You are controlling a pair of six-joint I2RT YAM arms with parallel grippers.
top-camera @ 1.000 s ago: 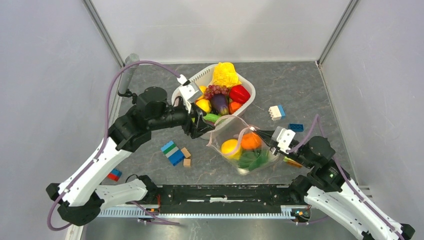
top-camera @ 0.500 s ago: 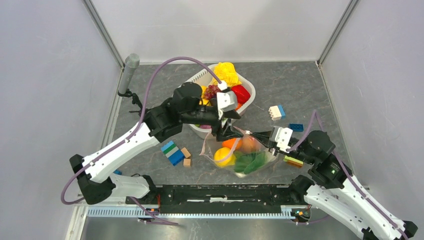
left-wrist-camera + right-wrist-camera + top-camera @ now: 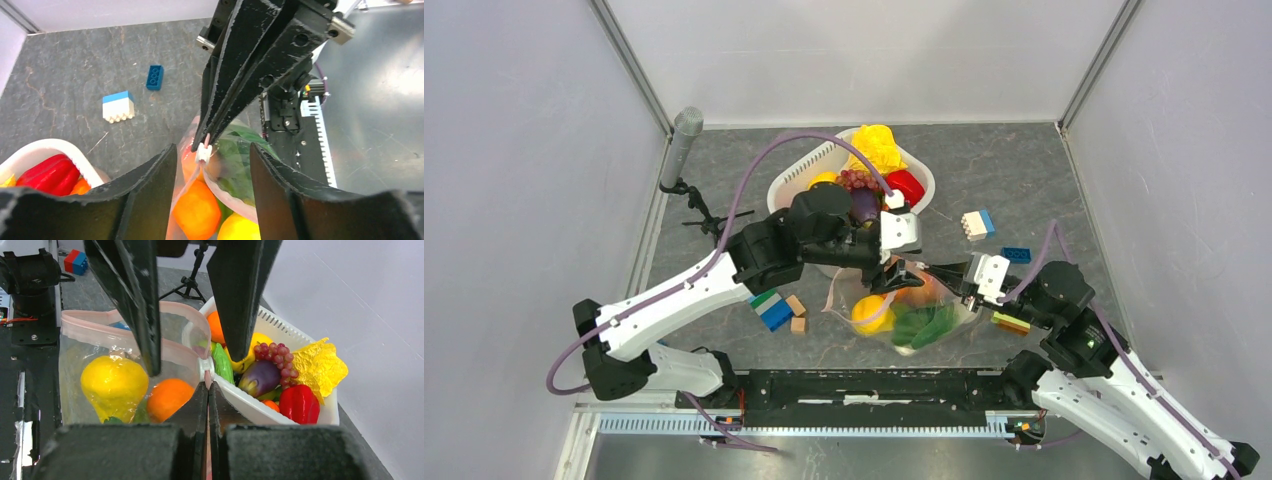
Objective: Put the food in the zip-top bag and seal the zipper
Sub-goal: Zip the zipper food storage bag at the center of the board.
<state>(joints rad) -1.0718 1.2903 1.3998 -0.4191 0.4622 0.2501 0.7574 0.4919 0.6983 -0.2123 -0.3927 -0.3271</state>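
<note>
Your surface [image 3: 1024, 180] lies open to the right of the white basket [image 3: 796, 180], bar a few blocks [image 3: 977, 223]. The zip-top bag [image 3: 100, 340] sits just beside the basket's near rim with yellow, orange and green food [image 3: 868, 312] inside. Its pink zipper [image 3: 90, 325] stands partly open, your right claw [image 3: 207, 385] clamped on its end by the white slider [image 3: 202, 154], and your left claw [image 3: 212, 195], fingers apart, straddles that edge with room on both sides.
</note>
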